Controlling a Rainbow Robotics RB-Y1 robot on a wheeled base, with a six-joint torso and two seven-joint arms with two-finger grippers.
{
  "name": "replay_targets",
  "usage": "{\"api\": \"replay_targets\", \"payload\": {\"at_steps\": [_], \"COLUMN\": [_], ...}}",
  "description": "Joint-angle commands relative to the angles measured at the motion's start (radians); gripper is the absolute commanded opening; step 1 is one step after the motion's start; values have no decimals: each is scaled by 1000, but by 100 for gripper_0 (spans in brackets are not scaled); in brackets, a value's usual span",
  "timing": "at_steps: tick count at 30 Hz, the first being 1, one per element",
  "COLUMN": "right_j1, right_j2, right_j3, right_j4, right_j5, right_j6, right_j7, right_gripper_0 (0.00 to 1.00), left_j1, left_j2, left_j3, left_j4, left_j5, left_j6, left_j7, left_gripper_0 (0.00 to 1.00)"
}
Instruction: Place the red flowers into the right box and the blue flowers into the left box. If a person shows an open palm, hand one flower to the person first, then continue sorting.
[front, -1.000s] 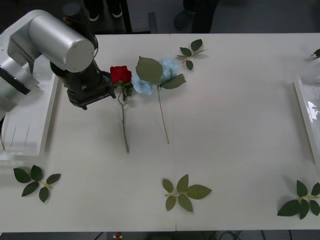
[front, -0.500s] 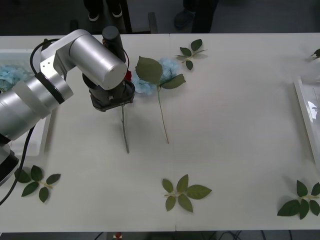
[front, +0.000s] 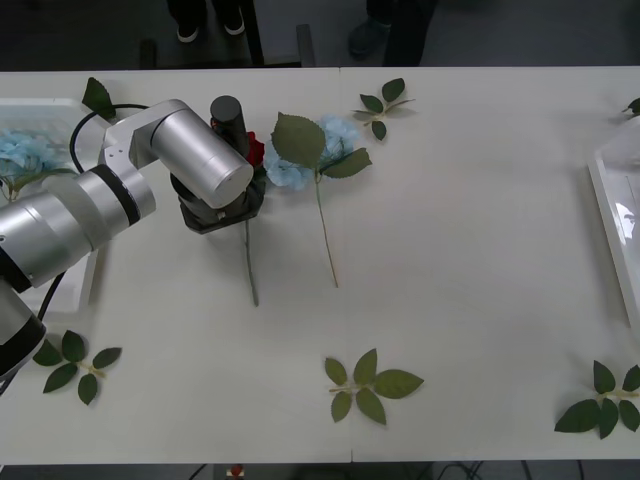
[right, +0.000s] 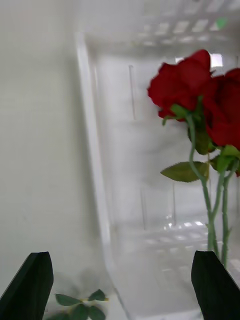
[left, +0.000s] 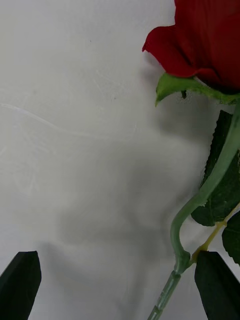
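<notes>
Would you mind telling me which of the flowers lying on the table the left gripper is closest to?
The red rose. The left gripper hovers open right over its stem, while the blue flower lies apart, farther toward the robot's right.

A white bench (front: 480, 250) carried several bloomless green leaf sprigs: one near the far edge at centre (front: 381, 103), one at the near centre (front: 368, 386), one at the near left corner (front: 70, 362) and one at the near right corner (front: 603, 402). A further leaf tip (front: 633, 105) showed at the far right edge. Beyond the bench lay a dark floor (front: 300, 30), where dark shoes (front: 188, 22) stood.
</notes>
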Motion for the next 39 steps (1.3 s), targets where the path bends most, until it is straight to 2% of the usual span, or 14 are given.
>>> {"api": "replay_targets", "payload": {"at_steps": [1, 6, 16, 23, 24, 26, 27, 29, 31, 39], "right_j1": [-53, -92, -98, -96, -96, -95, -95, -96, -96, -96], "right_j2": [9, 52, 235, 367, 379, 405, 413, 428, 439, 462], "right_j3": [43, 97, 247, 263, 263, 263, 263, 263, 263, 277], "right_j4": [-108, -123, -120, -117, -117, -109, -102, -82, -51, 7], "right_j5": [-80, -131, -30, -22, -22, -34, -48, -87, -139, -223], "right_j6": [-14, -100, -339, -375, -375, -379, -382, -399, -422, -474], "right_j7": [-120, -174, -154, -93, -73, -18, 1, 36, 88, 263], "right_gripper_0": [81, 81, 81, 81, 81, 81, 81, 81, 81, 81], "left_j1": [-39, -38, -38, -29, -29, -29, -29, -29, -29, -27], "left_j2": [-35, -57, -63, -63, -63, -61, -61, -61, -61, -61], "left_j3": [-3, -3, -4, -29, -30, -37, -37, -40, -43, -43], "left_j4": [33, 53, 45, 45, 45, 45, 45, 47, 45, 45], "left_j5": [-31, -48, -46, -69, -71, -75, -79, -82, -86, -85], "left_j6": [-33, -55, -53, -76, -76, -76, -76, -76, -76, -76], "left_j7": [22, 28, 31, 29, 28, 28, 28, 25, 23, 19], "left_gripper_0": [89, 89, 89, 89, 84, 29, 19, 7, 2, 0]}}
